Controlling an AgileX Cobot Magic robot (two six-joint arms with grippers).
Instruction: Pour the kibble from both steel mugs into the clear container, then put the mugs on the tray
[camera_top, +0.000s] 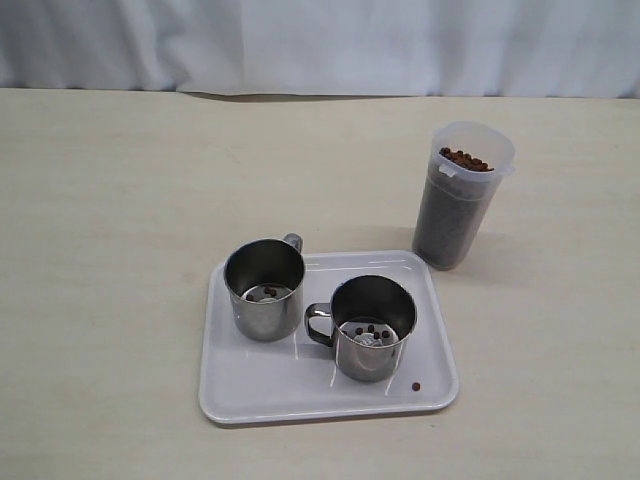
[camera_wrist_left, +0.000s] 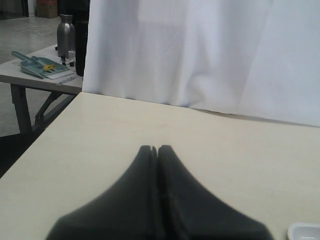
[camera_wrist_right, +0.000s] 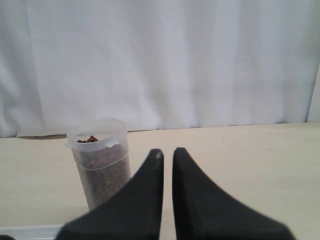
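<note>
Standing on tray (camera_top: 250, 395): 2 steel mugs (camera_top: 264, 288), clear container (camera_top: 460, 195) beside

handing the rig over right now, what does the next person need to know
Grippers: the left gripper is shut and empty, over bare table. The right gripper is shut and empty, facing the clear container.
Things: the clear container stands upright on the table beside the tray, nearly full of kibble. The back mug and the front mug stand upright on the tray, apart.
Done: pouring and placing both look finished.
Left: a few pellets sit in each mug and a stray pellet lies on the tray; otherwise nothing obvious.
</note>
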